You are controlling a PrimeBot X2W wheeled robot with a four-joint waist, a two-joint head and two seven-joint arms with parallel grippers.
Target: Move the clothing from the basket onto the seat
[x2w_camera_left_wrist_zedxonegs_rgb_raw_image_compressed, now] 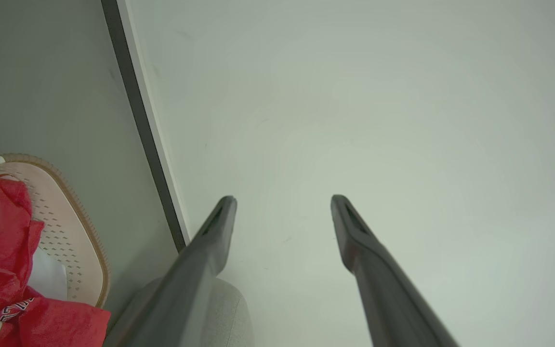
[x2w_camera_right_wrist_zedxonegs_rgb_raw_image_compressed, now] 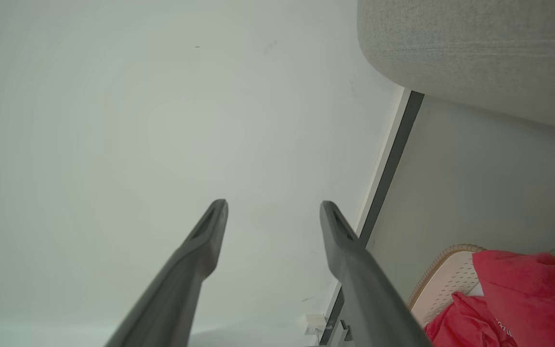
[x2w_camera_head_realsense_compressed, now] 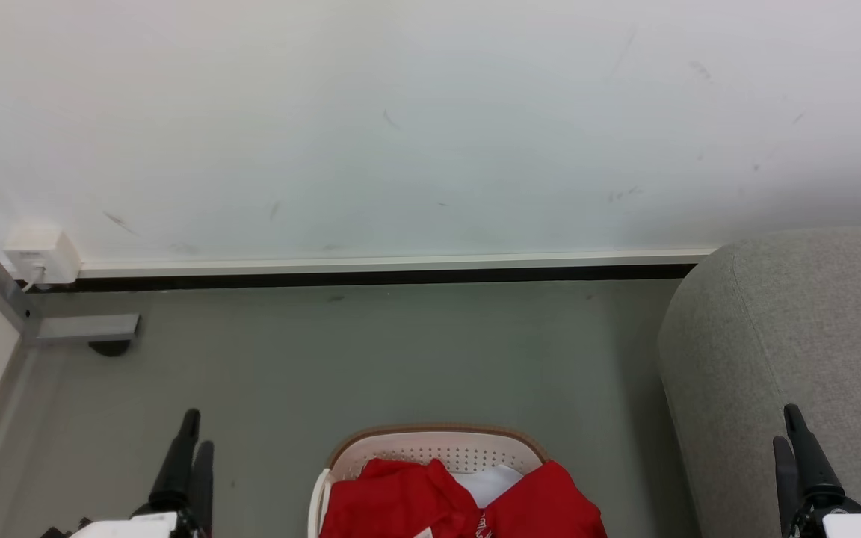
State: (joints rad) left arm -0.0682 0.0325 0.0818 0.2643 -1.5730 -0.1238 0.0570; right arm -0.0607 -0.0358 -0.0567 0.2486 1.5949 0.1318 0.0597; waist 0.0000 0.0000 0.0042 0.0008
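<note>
The task is at its very start, by my reading; the clothing (x2w_camera_head_realsense_compressed: 400,501), bright red with a white inner part showing between two folds, lies heaped in the laundry basket (x2w_camera_head_realsense_compressed: 438,431). The basket stands on the grey floor (x2w_camera_head_realsense_compressed: 326,359) at the bottom middle of the head view; the seat (x2w_camera_head_realsense_compressed: 797,336) rises to the robot's right of it, near but apart, with a strip of floor between.

The left gripper (x2w_camera_head_realsense_compressed: 197,435) hangs at the lower left, well clear of the basket; the right gripper (x2w_camera_head_realsense_compressed: 784,426) hangs at the lower right, in front of the seat's rounded side. Each wrist view shows its own two fingers spread apart with nothing between them, aimed at the white wall (x2w_camera_head_realsense_compressed: 430,134); both are released and empty, and neither touches the fabric.

The step in hand, then, is the first reach into the basket. It likely calls for tipping one arm down and inward, perhaps with a bend at the waist, since both point at the wall, not the heap; then setting the spread fingers over a raised red fold and pinching deep enough that the soft cloth does not slip. The lift must clear the tan rim before the swing to the right; the right arm looks the better placed, being nearer the seat.
</note>
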